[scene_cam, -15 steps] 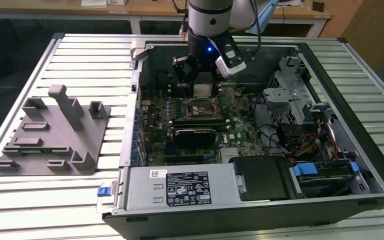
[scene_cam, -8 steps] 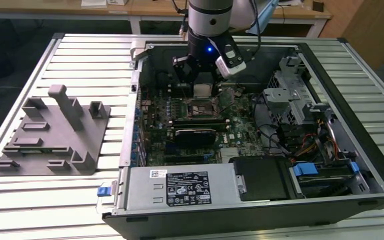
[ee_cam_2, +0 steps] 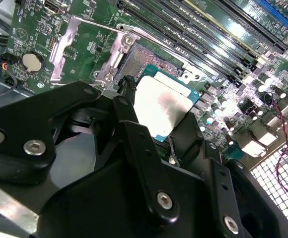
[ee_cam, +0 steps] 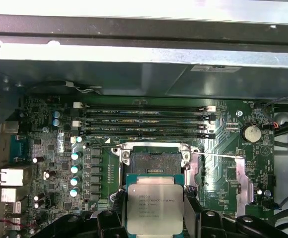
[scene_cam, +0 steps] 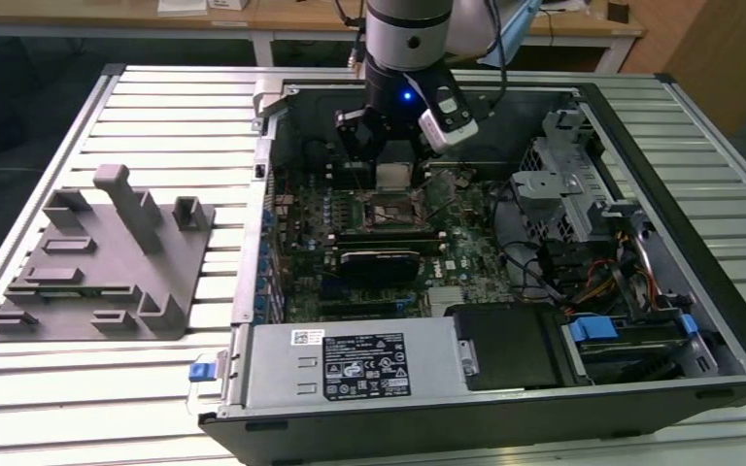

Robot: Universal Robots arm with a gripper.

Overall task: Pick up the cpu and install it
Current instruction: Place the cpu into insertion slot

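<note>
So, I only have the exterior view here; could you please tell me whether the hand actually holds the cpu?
Observer: Yes, in the first wrist view the hand is shut on the cpu, gripping two opposite edges.
Operator: Thanks. Is the socket uncovered?
Observer: Yes, the socket shows its bare contact field just beyond the cpu.
Operator: And which face is up?
Observer: In the second wrist view the cpu's silver metal top faces up, away from the socket.

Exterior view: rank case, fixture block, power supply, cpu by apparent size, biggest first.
1. case
2. fixture block
3. power supply, close to the fixture block in size and nearer the camera, so this pair's order is unsure
4. cpu, clearly smallest
</note>
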